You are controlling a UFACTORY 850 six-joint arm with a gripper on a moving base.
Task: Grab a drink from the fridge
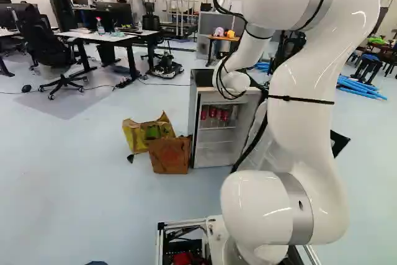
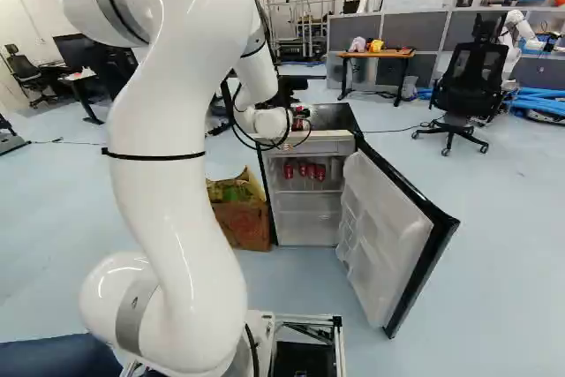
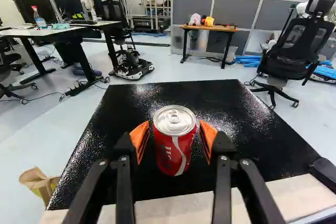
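In the right base view my gripper (image 2: 290,96) is over the top of the small white fridge (image 2: 312,146), partly hidden by the wrist. The wrist view shows the gripper (image 3: 174,139) with its orange pads on either side of a red drink can (image 3: 173,153). The fingers stand open, with a narrow gap between each pad and the can. Upright, the can rests on the fridge's black top (image 3: 231,103). Several red drinks (image 2: 305,171) are on the upper shelf inside the fridge.
The fridge door (image 2: 393,227) stands wide open, reaching toward the base. A brown paper bag (image 1: 170,155) and a yellow bag (image 1: 138,133) are beside the fridge. Desks (image 1: 102,36) and office chairs (image 2: 468,86) stand farther off; another robot (image 2: 515,33) is behind.
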